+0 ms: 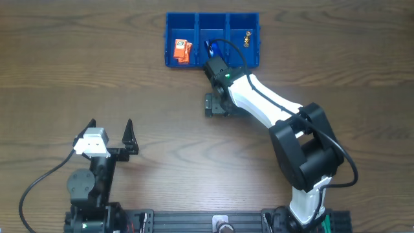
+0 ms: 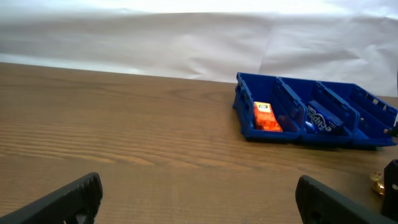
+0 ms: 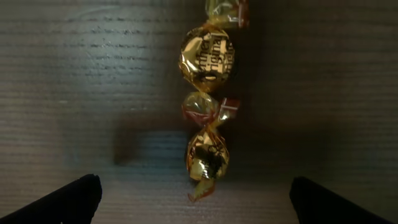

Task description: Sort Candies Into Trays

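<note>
A blue three-compartment tray [image 1: 212,61] stands at the table's far middle. Its left bin holds orange candies [image 1: 182,51], its middle bin a blue candy [image 1: 210,48], its right bin a gold candy [image 1: 246,40]. My right gripper [image 1: 217,103] hangs just in front of the tray, pointing down. In the right wrist view it is open [image 3: 199,193], its fingers wide on either side of a row of gold-wrapped candies [image 3: 208,53] [image 3: 207,155] lying on the wood. My left gripper [image 1: 111,126] sits open and empty at the near left. The left wrist view shows the tray [image 2: 249,118] and orange candy [image 2: 266,116].
Bare wooden table [image 1: 77,71] lies on all sides of the tray. A white backdrop [image 2: 155,43] rises behind the table's far edge. Two gold candies lie on the wood beside the right gripper's dark body [image 2: 392,183].
</note>
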`<action>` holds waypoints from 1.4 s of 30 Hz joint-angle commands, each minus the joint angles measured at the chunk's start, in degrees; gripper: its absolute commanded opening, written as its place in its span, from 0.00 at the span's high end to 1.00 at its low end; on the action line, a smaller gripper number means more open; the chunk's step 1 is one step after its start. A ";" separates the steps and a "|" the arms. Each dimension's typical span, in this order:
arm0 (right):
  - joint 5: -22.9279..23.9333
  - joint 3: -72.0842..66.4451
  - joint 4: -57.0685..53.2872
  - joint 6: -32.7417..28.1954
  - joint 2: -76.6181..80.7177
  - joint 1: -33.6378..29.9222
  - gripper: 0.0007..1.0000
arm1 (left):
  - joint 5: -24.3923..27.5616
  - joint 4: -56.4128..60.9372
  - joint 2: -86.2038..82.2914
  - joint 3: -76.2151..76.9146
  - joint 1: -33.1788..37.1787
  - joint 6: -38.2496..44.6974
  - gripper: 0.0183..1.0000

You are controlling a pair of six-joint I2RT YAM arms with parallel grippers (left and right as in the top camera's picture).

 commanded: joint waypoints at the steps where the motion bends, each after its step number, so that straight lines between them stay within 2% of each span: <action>1: 1.38 -0.52 1.62 0.94 0.74 -0.31 0.00 | 1.40 -2.03 -0.42 -1.07 0.13 0.44 0.00; 14: 1.38 -0.57 3.56 0.98 2.01 -1.07 0.03 | 1.40 -2.05 -0.42 -1.07 0.13 0.44 0.00; 20: 0.52 -2.86 6.14 1.18 2.01 -1.75 0.12 | 1.40 -2.03 -0.42 -1.07 0.13 0.44 0.00; 22: 0.26 -3.08 6.14 1.18 2.01 -2.19 0.20 | 1.40 -2.03 -0.42 -1.07 0.13 0.44 0.00; 29: 0.28 -3.10 6.16 1.14 2.01 -2.23 0.55 | 1.40 -2.03 -0.42 -1.07 0.13 0.44 0.00; 42: 0.28 -3.08 5.88 1.11 2.01 -2.12 0.79 | 1.40 -2.03 -0.42 -1.07 0.13 0.44 0.00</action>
